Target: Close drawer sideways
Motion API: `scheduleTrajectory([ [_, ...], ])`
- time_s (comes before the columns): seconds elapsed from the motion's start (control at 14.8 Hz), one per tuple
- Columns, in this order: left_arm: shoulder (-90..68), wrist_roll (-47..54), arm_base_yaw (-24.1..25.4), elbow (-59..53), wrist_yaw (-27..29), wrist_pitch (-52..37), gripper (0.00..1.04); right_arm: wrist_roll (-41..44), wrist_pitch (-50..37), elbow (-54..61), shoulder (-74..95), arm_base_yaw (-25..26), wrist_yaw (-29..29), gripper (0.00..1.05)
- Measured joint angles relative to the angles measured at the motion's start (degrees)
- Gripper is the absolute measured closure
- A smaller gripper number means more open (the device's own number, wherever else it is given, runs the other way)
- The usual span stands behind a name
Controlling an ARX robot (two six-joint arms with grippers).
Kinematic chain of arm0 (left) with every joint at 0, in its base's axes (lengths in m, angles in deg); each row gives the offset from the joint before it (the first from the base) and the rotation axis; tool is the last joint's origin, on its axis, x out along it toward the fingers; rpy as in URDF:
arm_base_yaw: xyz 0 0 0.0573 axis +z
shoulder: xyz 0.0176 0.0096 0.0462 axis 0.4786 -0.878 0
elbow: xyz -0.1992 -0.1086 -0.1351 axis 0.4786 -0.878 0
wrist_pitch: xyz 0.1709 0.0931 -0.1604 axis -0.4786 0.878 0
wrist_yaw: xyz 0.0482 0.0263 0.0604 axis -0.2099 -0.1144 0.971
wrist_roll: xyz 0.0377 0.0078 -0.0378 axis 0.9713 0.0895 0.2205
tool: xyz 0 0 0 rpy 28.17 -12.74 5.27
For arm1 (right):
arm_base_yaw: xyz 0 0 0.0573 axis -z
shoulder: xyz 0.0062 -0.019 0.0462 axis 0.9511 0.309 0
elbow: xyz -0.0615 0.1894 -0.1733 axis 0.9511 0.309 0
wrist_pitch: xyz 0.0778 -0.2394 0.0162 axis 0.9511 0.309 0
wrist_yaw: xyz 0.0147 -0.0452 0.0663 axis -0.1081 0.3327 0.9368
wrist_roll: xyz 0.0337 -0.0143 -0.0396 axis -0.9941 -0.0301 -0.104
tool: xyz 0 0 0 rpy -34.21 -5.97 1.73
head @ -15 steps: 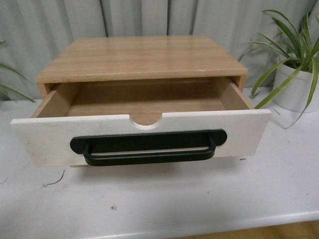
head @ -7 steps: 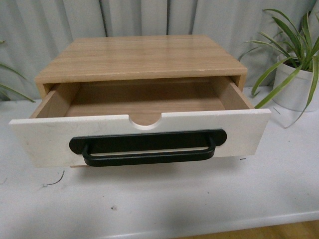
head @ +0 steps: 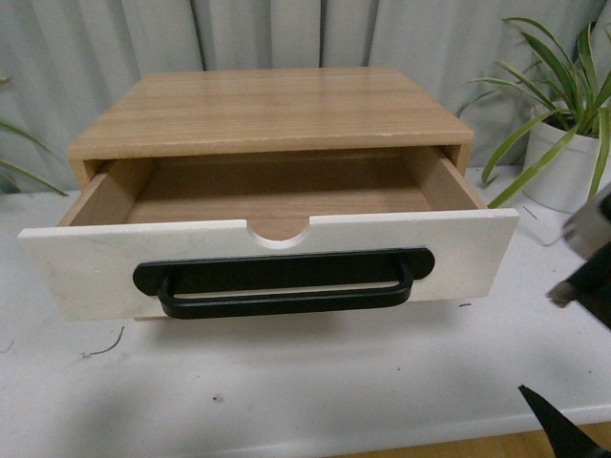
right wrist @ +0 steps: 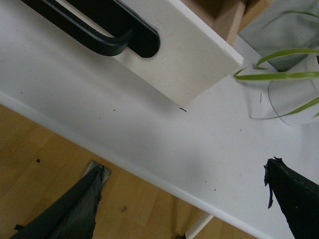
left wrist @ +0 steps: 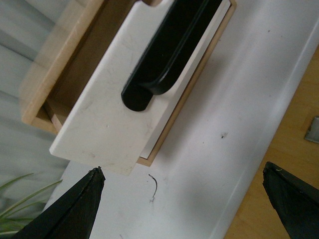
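The drawer (head: 86, 267) has a white front, a long black bar handle (head: 286, 281) and a half-round notch in its top edge. It stands pulled well out of the light wood cabinet (head: 267, 110), and its wood inside is empty. My left gripper (left wrist: 182, 169) is open and empty above the table, near the front's left end (left wrist: 99, 129). My right gripper (right wrist: 184, 167) is open and empty over the table's front edge, near the front's right end (right wrist: 199, 59). One of its fingers (head: 558, 425) shows at the lower right of the front view. Neither gripper touches the drawer.
The cabinet stands on a white table (head: 334, 382). A potted plant in a white pot (head: 563, 162) stands at the back right, close to the drawer's right end. A grey curtain hangs behind. A wood floor (right wrist: 45, 164) lies beyond the table's front edge.
My right arm has come into the front view at the right edge. The drawer has not moved.
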Motion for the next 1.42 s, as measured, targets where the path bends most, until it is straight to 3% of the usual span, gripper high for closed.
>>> scheduleTrajectory([
  [0.07,-5.0,0.1,-0.5,0.2,0.2,-4.3,0.07,0.9,-1.2,-0.9,2.2,0.0,0.7,0.06],
  [0.2,-32.8,-0.9,-1.0,7.7,2.8,-23.7,0.07,3.4,-8.5,-6.1,16.1,0.8,5.6,0.06],
  [0.81,-45.9,-1.5,3.0,19.7,1.2,-23.8,0.07,7.8,-13.6,-15.1,28.4,4.3,9.3,0.06],
  [1.02,-54.6,-0.2,5.1,35.2,1.5,-19.2,0.07,13.7,-12.2,-30.6,41.3,10.8,14.2,0.06],
  [1.42,-56.9,0.5,4.8,39.0,2.1,-17.1,0.07,13.7,-10.8,-35.5,46.3,12.5,15.5,0.06],
])
